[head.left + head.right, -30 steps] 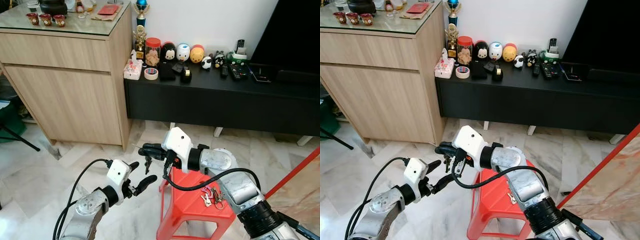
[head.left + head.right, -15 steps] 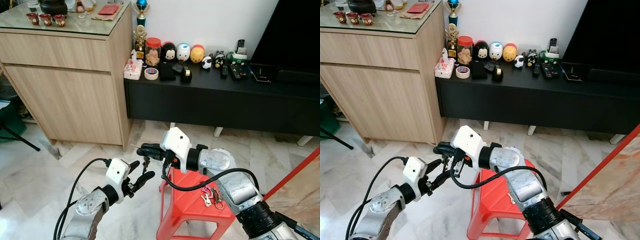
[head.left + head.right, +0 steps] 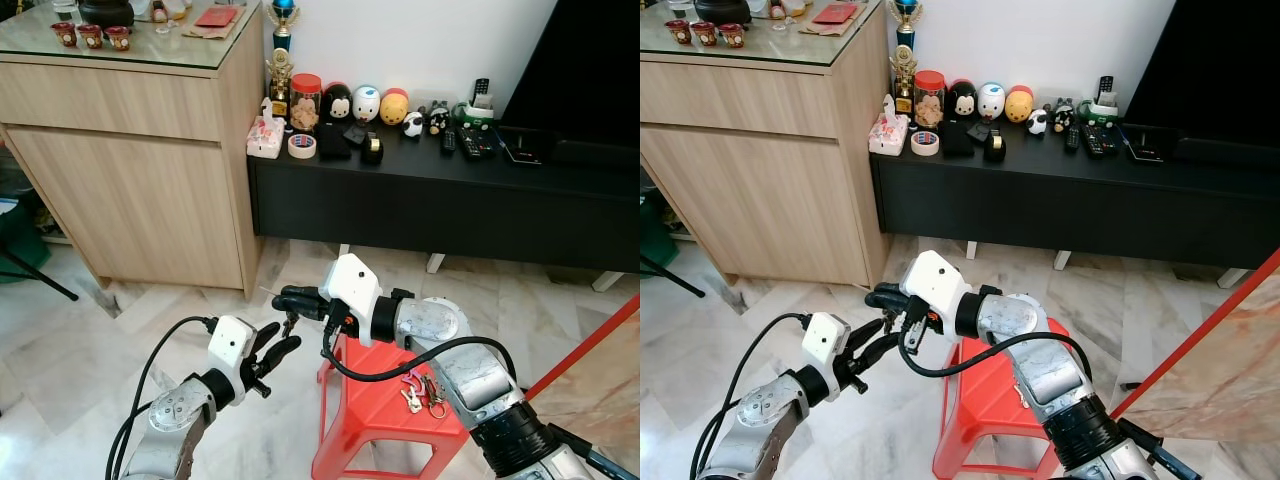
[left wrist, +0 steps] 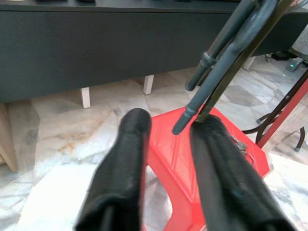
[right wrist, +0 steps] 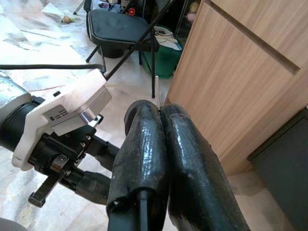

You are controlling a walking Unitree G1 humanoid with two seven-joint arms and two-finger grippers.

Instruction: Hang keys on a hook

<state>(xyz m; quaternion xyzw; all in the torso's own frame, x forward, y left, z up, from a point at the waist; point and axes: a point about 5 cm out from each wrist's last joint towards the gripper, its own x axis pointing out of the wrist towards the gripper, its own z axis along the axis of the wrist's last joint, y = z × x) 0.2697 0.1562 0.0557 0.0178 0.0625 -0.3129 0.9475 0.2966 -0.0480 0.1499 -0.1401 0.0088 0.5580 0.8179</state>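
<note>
The right pincer [image 3: 287, 300] is reaching across the robot's front, out over the marble floor [image 3: 90, 340] to the left of the red stool [image 3: 380, 410], with its two fingers [image 5: 159, 149] pressed tight together. A small bunch of keys [image 3: 290, 322] is hanging just under the fingertips, apparently pinched there, though the grip itself is too small to confirm; in the right wrist view only a thin pale sliver is showing at the tips. The left pincer [image 3: 272, 348] is sitting directly below and just beside the right one, its fingers [image 4: 126, 163] standing apart with a clear gap between them and gripping nothing. In the left wrist view those fingers are pointing toward the stool and the black TV table [image 4: 96, 43], with some grey rods crossing overhead. A second bunch of keys [image 3: 422, 392], with pink tags, is lying on the stool top near the right forearm, apart from both pincers. Behind the arms, a wooden cabinet [image 3: 130, 170] is standing against the wall beside the TV table, which is carrying a roll of tape [image 3: 302, 147], toy figures [image 3: 365, 104] and remotes [image 3: 474, 145]. No hook can be made out.
</note>
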